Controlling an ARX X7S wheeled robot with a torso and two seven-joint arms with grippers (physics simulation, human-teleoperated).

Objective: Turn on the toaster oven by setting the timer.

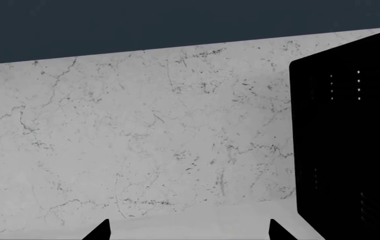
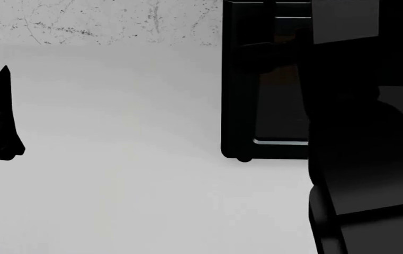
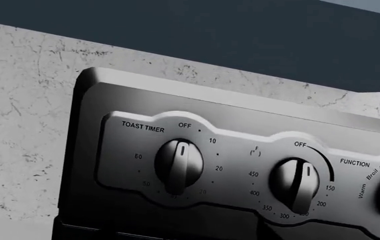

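Toaster oven at bench back edge; timer knob reads OFF; right pincer unseen, presumably approaching; left pincer released, idle.

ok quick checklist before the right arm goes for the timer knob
1. Toast timer knob in right wrist view: ok.
2. Its pointer at OFF, so the timer is unset: ok.
3. Not confused with the temperature knob beside it: ok.
4. Right gripper open: cannot tell, fingers out of view.
5. Right arm in front of the toaster oven: ok.
6. Left gripper away from the oven, over the counter: ok.
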